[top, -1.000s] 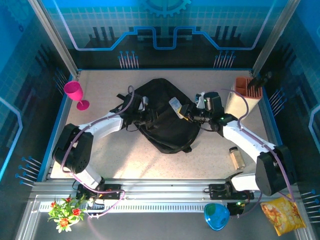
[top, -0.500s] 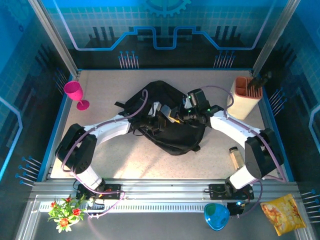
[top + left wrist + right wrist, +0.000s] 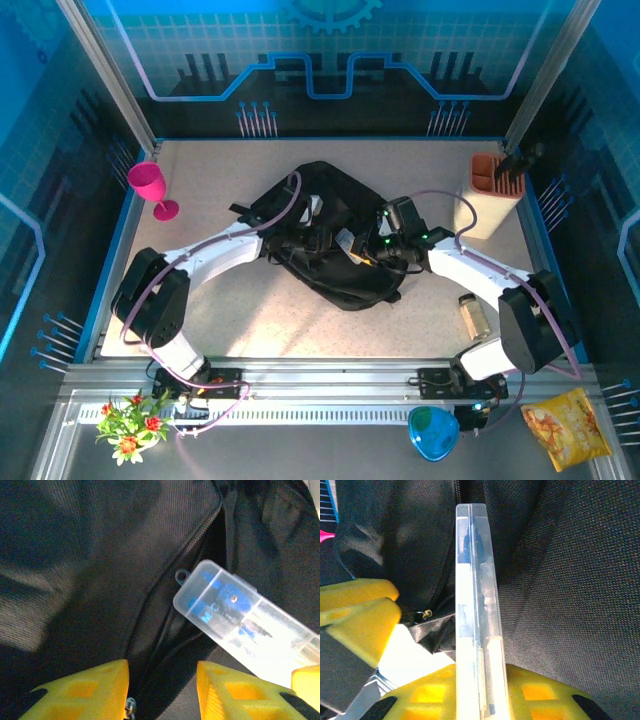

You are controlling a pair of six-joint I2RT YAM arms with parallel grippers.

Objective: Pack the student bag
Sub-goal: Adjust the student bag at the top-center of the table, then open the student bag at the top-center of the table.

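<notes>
The student bag [image 3: 335, 270], a big black fabric backpack, lies in the middle of the table. Its zipper opening [image 3: 165, 630] gapes as a dark slit. My right gripper [image 3: 364, 248] is shut on a clear plastic case [image 3: 475, 605] with blue contents, gripped edge-on between its yellow fingers [image 3: 540, 695]. The case's free end [image 3: 225, 610] hangs over the slit. My left gripper [image 3: 162, 680] is open just beside it, its jaws standing either side of the zipper line, with a zipper pull [image 3: 131, 709] at the left finger. From above, my left gripper [image 3: 316, 236] hovers over the bag.
A pink goblet [image 3: 150, 187] stands at the far left. A beige holder with an orange top [image 3: 492, 195] is at the far right. A spice jar [image 3: 474, 314] lies by the right arm. A yellow snack bag [image 3: 568, 428], blue object [image 3: 432, 432] and flowers [image 3: 128, 420] sit beyond the front rail.
My right gripper carried the clear case down and nearer, onto the bag's opening. My left gripper moved right over the bag and its jaws have widened. The bag shifted slightly.
</notes>
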